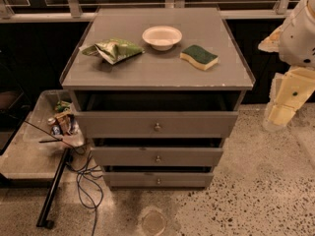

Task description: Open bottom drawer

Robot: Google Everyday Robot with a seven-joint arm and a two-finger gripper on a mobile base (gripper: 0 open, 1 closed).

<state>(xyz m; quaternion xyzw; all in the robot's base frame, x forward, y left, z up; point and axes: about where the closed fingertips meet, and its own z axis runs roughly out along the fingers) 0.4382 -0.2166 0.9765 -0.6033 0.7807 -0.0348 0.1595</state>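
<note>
Where the gripper (281, 113) hangs: at the right edge of the frame, level with the top drawer, below the robot's white arm (300, 31), well apart from the cabinet
Gripper state: fully open; no object is seen in its hold
Bottom drawer (158, 179): lower middle of the frame, lowest of three grey fronts, just above the floor, with a thin dark gap along its upper edge
Knob (158, 181): small, round, metal, at the centre of the bottom drawer's front
Middle drawer (123, 157): directly above the bottom one, with its own knob at the centre
Top drawer (113, 124): widest front, under a dark opening below the cabinet top
Cabinet top (147, 75): grey, flat, upper middle of the frame
Chip bag (114, 49): green, crumpled, on the left of the top
Bowl (162, 37): white, upright, near the back, between bag and sponge
Sponge (199, 56): green over yellow, lying flat on the right
Clear bin (47, 112): left of the cabinet, holding cans
Cables (87, 178): dark, looped on the speckled floor (256, 191) at lower left
</note>
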